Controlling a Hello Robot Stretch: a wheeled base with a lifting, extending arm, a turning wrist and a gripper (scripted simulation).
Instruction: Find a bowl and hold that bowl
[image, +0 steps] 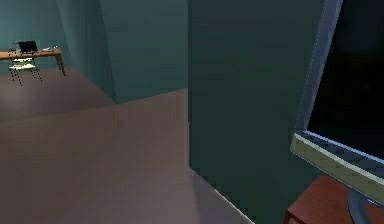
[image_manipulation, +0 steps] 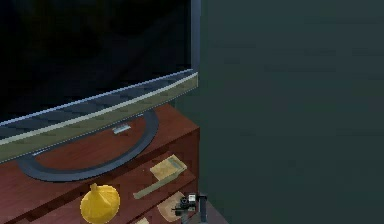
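A yellow rounded thing (image_manipulation: 100, 206) with a small knob on top sits on a reddish wooden stand (image_manipulation: 170, 135) in the arm side view's lower left. Whether it is a bowl cannot be made out. The gripper (image_manipulation: 188, 208) shows as a small dark shape at the bottom edge, by the stand's front corner and right of the yellow thing. The stand lies behind its far end, so I cannot tell whether it holds anything. A tan flat object (image_manipulation: 160, 178) lies on the stand between them.
A large dark television (image_manipulation: 90, 70) on a ring base (image_manipulation: 90, 155) fills the stand's back; its edge (image: 350, 90) and the stand's corner (image: 330, 205) sit at the forward view's right. Teal walls (image: 240, 90) close ahead. Brown floor (image: 90, 150) leads left toward a far desk (image: 35, 55) and chair (image: 22, 68).
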